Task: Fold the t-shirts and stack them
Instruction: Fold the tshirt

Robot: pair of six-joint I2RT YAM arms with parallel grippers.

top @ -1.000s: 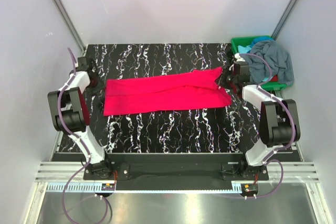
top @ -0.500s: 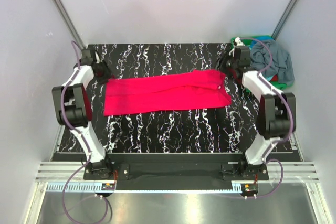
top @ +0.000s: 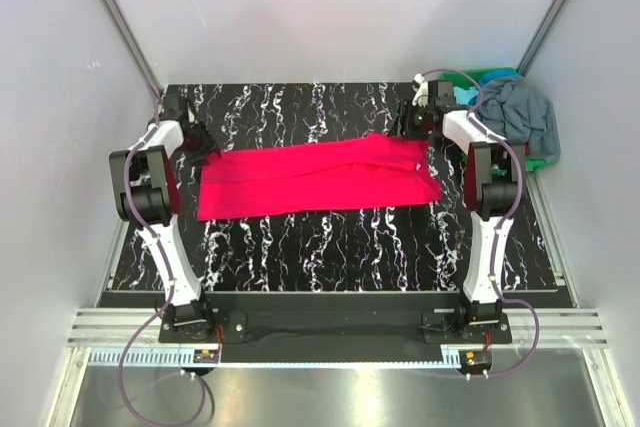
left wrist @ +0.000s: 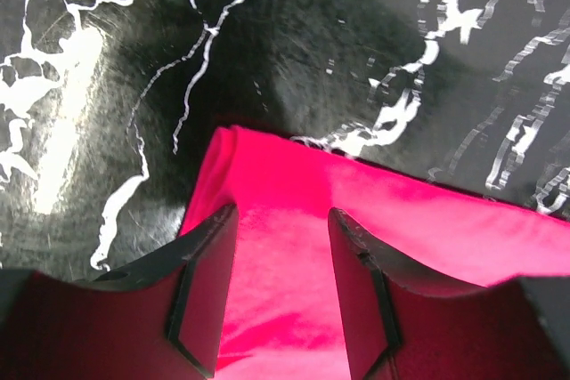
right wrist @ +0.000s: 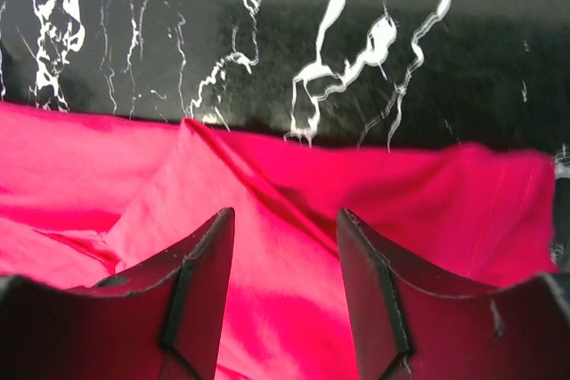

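**Both claws poised over the far edge of the magenta shirt; fold not yet made**

Near: the near strip of the table [top: 330, 247] is bare black marble-pattern.

Mid-table: the magenta t-shirt [top: 300, 179] lies flat as a long band running left to right. The sides look already turned in, making a narrow strip. Its right end is a little wider and rumpled, with soft ridges showing in the right wrist view.

Far edge of the shirt: the left gripper [left wrist: 280, 287] hangs over the far-left corner, jaws well apart, nothing between them but the cloth below. The right gripper [right wrist: 285, 287] sits over the far edge near the right end, jaws equally spread and holding nothing. Whether either set of tips touches the cloth cannot be told.

Far right: the green bin [top: 492, 75] stands off the table corner. The grey-blue t-shirt [top: 522, 115] is heaped over its rim, and bits of the teal-blue t-shirt [top: 466, 94] and a red one show just beside it. None is folded.

Judgement: the step in hand is the reach for a grasp on the first shirt, early in the task, with at least three shirts waiting. The next move calls for both claws to drop onto the far edge, pinch every layer there, lift together and level, and carry the edge over to make the next fold. An uneven pinch at the rumpled right end may skew it.
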